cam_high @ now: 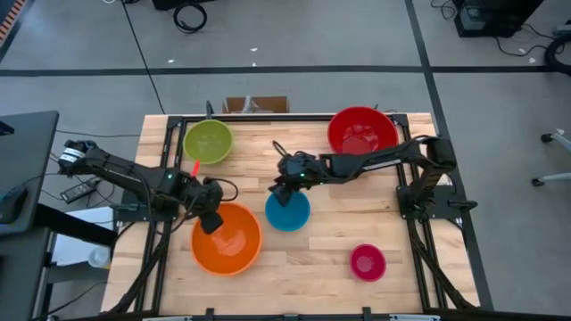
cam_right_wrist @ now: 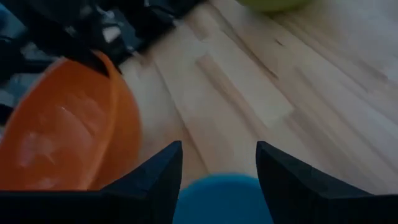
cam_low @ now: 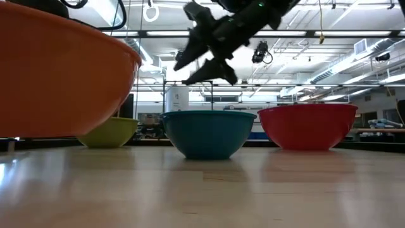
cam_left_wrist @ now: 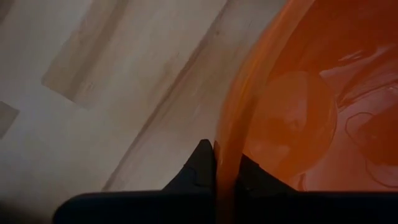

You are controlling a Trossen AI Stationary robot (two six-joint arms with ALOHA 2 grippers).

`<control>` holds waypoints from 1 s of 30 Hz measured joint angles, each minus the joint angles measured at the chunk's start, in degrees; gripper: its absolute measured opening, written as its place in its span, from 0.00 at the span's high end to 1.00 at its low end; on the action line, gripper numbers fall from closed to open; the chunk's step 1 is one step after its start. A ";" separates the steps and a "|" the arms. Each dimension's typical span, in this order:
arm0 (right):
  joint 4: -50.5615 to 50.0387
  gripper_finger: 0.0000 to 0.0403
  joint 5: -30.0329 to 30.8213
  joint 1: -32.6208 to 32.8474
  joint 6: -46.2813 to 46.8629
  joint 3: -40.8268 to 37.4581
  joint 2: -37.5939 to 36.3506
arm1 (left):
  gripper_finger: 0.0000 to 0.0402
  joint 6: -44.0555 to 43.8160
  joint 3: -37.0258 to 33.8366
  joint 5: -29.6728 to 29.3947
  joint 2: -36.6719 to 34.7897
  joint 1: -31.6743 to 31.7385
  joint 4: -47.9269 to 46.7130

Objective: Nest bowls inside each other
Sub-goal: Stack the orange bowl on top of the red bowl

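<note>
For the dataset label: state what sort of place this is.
Probably a robotics lab or workshop: a wooden table in a metal frame, cables on a taped concrete floor, and, in the low view, an open hall with strip lights behind.

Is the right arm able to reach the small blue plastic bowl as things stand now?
Probably yes. The open right gripper hangs just above the rim of the small blue plastic bowl, with nothing between them. The left gripper, shut on the large orange plastic bowl, is off to the side.
</note>
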 joint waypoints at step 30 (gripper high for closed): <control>-16.79 0.48 4.19 -3.06 -14.85 21.10 9.55 | 0.98 4.36 0.70 -12.12 0.00 12.13 7.38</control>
